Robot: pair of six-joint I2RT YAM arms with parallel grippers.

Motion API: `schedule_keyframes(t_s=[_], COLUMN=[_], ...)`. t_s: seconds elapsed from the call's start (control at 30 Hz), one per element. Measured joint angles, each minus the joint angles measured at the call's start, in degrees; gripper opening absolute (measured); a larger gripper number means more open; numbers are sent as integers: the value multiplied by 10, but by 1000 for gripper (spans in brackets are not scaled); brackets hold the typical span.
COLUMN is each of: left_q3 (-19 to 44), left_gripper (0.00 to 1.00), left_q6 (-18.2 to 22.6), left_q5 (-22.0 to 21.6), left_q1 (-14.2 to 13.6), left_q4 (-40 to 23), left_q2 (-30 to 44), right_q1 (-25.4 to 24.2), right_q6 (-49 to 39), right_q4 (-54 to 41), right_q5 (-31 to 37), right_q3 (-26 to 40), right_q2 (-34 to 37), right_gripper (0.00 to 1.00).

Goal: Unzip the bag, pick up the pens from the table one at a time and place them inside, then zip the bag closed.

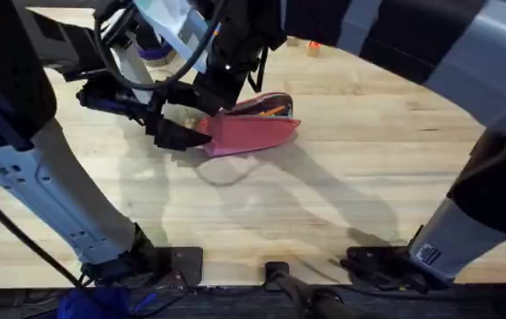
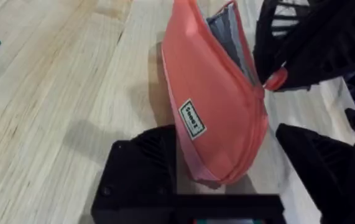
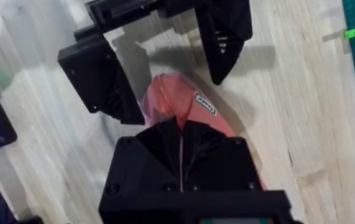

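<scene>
Found the bag (image 1: 257, 133) with its left end held up off the table (image 1: 341, 204) by the right gripper, toward the far side and left of the middle, long axis running roughly left to right, mouth tipped upward. Spotted an orange pen (image 1: 275, 110) tucked inside the gaping right half; could not make out the black one.

Noted the left gripper (image 2: 224, 134) spread wide around the bag's left end, with one finger (image 2: 146, 168) against the fabric and the other well clear: bracing, not pinching. Noted the right gripper (image 3: 180, 121) reaching across from above, fingers pressed together on the zip pull (image 2: 276, 78), a small rounded tab of the same pink-red.

Judged the job to be at the closing stage. Read the zip as shut from the left end up to the pull and open beyond it, with grey lining (image 2: 227, 31) on show there. Reckoned on dragging the pull along the long axis, away from the left gripper and toward the far end. Counted the right arm as already on the pull and the left as nearer for anchoring the tail.

Took the bag for soft woven cloth, slack, bulging in the middle and tapering at the ends, with a small white stitched label (image 2: 192, 118) on its side. Took the table for pale smooth planks with visible grain, offering little hold against sliding. Expected bunching ahead of the slider unless held taut.
</scene>
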Motion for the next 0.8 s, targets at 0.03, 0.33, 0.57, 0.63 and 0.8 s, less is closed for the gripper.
schedule_keyframes(t_s=[0.03,0.33,0.57,0.63,0.8], left_q3=[0,0,0,0,0], left_gripper=[993,992,623,320,46], left_q6=[1,3,4,4,6], left_q5=[0,0,0,-1,2], left_q1=[-2,-15,-15,-15,-15], left_q4=[0,9,10,9,10], left_q2=[0,0,0,0,0], right_q1=[0,0,0,0,0], right_q6=[0,0,0,0,0], right_q4=[0,0,0,1,2], right_q5=[0,2,2,2,6], right_q3=[0,0,0,0,0], right_q2=[0,0,0,0,0], right_gripper=[31,30,30,30,30])
